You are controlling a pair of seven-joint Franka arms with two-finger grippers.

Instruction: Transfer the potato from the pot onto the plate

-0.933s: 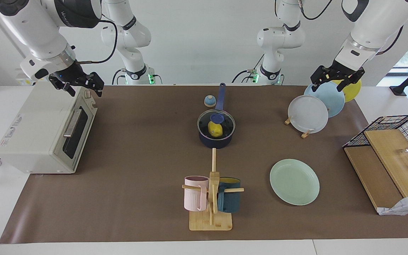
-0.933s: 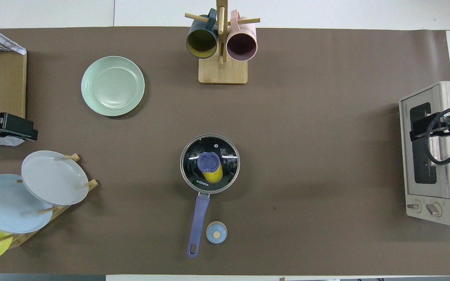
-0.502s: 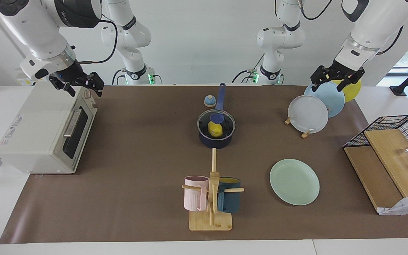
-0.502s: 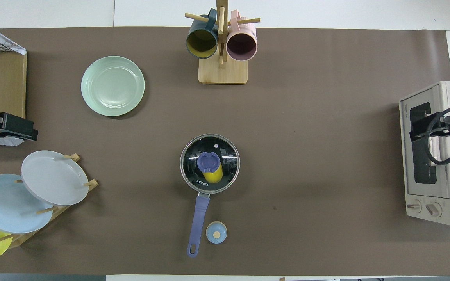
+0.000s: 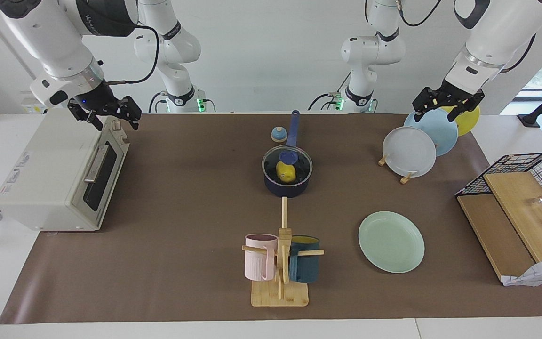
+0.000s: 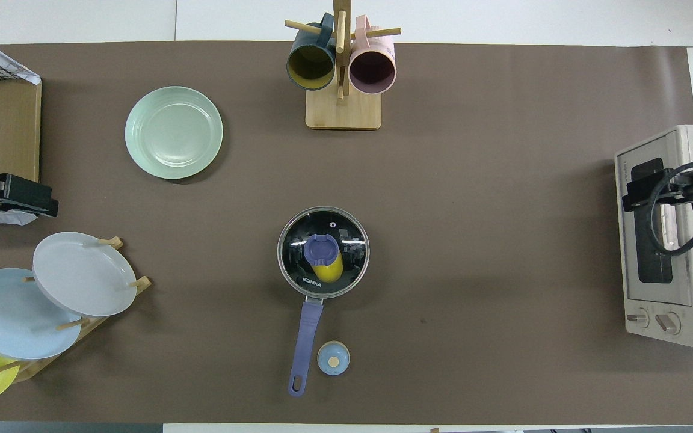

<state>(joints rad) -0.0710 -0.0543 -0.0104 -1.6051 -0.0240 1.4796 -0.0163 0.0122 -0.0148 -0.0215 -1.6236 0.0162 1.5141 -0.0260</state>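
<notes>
The dark blue pot (image 5: pixel 286 189) stands mid-table with its long handle (image 6: pixel 306 337) pointing toward the robots. A glass lid with a blue knob (image 5: pixel 288 156) covers it. The yellow potato (image 5: pixel 286 174) lies inside and shows through the lid in the overhead view (image 6: pixel 331 270) too. The mint-green plate (image 5: pixel 391 241) lies bare, farther from the robots, toward the left arm's end. My left gripper (image 5: pixel 433 115) hangs open and empty near the plate rack. My right gripper (image 5: pixel 113 120) hangs open and empty over the toaster oven's top edge.
A toaster oven (image 5: pixel 54 179) stands at the right arm's end. A rack holds a grey-white plate (image 5: pixel 409 151), a light blue plate (image 5: pixel 433 132) and a yellow one. A mug tree (image 5: pixel 280 263) holds pink and teal mugs. A small blue dome (image 5: pixel 278 134) sits beside the pot handle. A wire basket with wooden boards (image 5: pixel 511 207) is at the left arm's end.
My right gripper has shifted slightly toward the middle of the table above the oven. The left arm and all the objects have stayed still.
</notes>
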